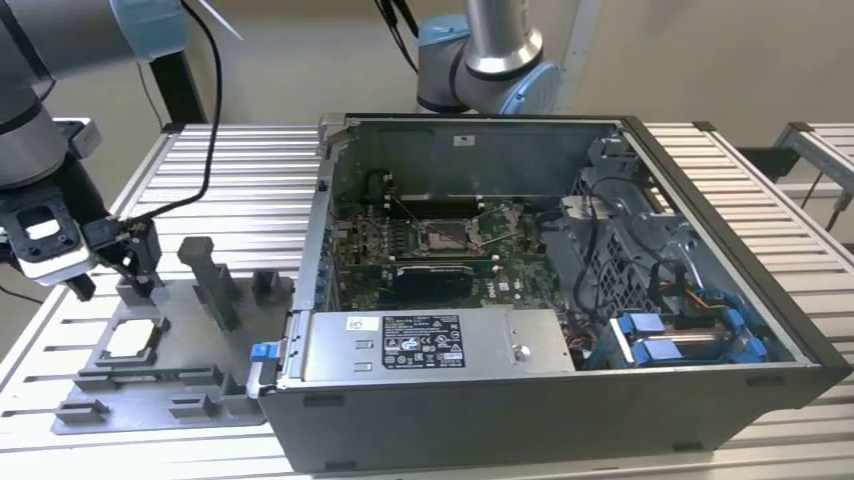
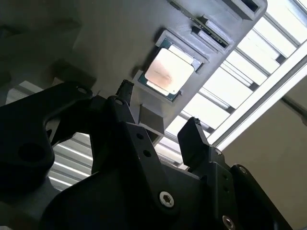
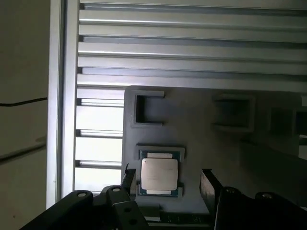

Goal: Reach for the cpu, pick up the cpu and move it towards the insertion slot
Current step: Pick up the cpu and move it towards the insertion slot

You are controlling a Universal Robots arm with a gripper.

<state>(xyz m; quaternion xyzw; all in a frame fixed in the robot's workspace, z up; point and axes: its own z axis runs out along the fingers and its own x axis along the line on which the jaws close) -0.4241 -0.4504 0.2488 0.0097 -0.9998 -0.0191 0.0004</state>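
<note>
While our gripper (image 1: 134, 275) hovers with fingers spread and empty, we see the cpu (image 1: 134, 340) flat in its grey fixture (image 1: 200, 390) at the gripper's six o'clock in the exterior view; the insertion slot (image 1: 447, 238) lies well apart toward three o'clock.

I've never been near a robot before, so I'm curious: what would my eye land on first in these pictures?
The big open computer case takes up the middle of the exterior view, with the square silver insertion slot inside it. At the exterior view's left, the black claw hangs open above a grey fixture tray. The pale square cpu lies on that tray, not yet gripped.
</note>
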